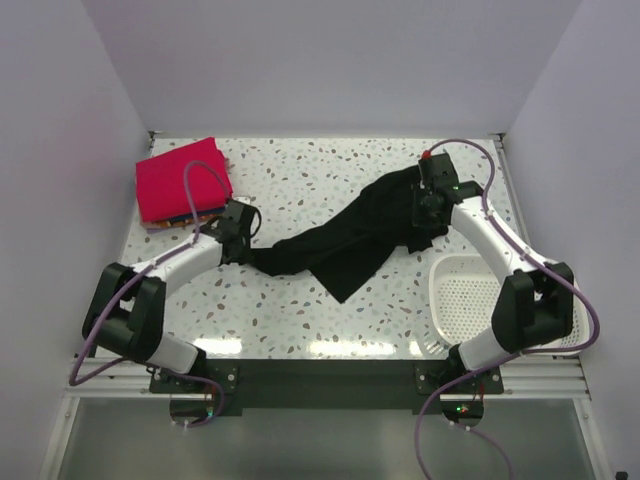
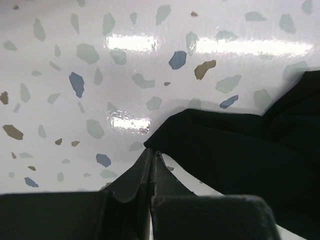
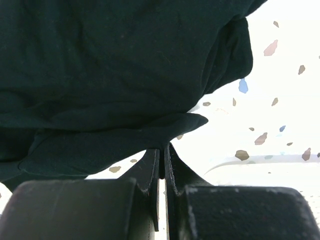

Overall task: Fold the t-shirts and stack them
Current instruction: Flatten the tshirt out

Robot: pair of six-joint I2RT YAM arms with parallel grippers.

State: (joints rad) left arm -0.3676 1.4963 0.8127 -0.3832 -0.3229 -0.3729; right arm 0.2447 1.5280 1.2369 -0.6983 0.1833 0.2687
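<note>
We hold soft black cloth t-shirt [image 1: 345,240] stretched between both pincers over speckled white table [image 1: 300,320]. Our left gripper [image 1: 243,243] pinches one edge tight, and right gripper [image 1: 428,212] clamps opposite edge likewise. Cloth sags between them, loose flap on tabletop. Just behind left gripper, bright pinkish-red folded t-shirt [image 1: 180,180] tops coloured shirts [image 1: 162,224]. White plastic mesh basket [image 1: 465,295] sits beside right gripper, nearer arm base. Our judgement: stack begun, black shirt not yet folded or stacked.
</note>
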